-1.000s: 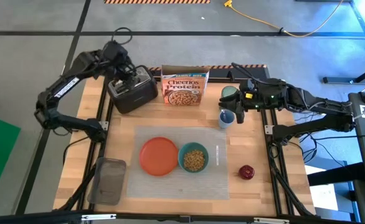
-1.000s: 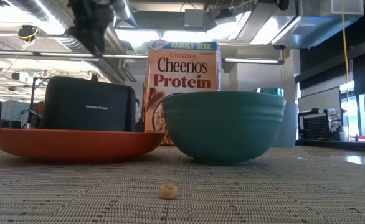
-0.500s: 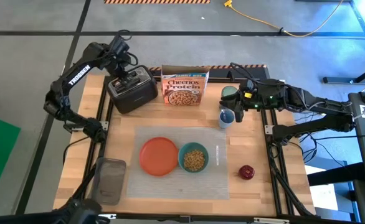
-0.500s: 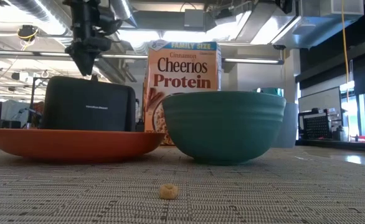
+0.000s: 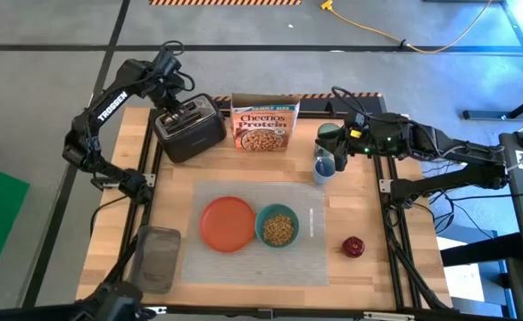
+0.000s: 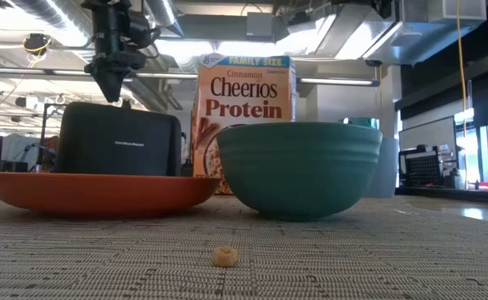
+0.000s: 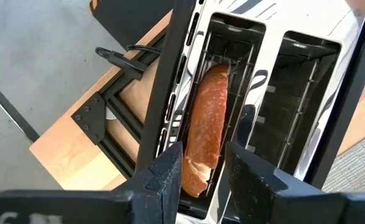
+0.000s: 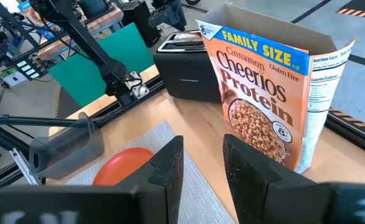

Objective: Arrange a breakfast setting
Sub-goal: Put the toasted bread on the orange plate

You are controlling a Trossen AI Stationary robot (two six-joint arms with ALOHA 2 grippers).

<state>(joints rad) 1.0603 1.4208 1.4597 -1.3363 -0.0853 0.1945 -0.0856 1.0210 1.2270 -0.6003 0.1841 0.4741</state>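
Note:
My left gripper (image 7: 204, 165) is open above the black toaster (image 5: 190, 129) at the far left. Its fingers stand on either side of the near end of the toast slice (image 7: 207, 124), which stands in one slot; I cannot tell whether they touch it. My right gripper (image 5: 337, 152) is open and empty beside the tumbler (image 5: 324, 167) at the far right. The orange plate (image 5: 227, 223) and the teal bowl (image 5: 278, 227), with cereal in it, sit on the pale placemat (image 5: 244, 263). Silver cutlery (image 5: 311, 221) lies right of the bowl. The red apple (image 5: 353, 246) rests on the wood at the right.
The orange Cheerios box (image 5: 263, 125) stands open between the toaster and the tumbler. A grey container (image 5: 157, 257) lies left of the placemat. A green round thing (image 5: 330, 132) sits behind the tumbler. One loose cereal ring (image 6: 224, 256) lies on the placemat.
My left gripper has come down toward the toaster's top and now stays just above the slots. Its arm's elbow has risen.

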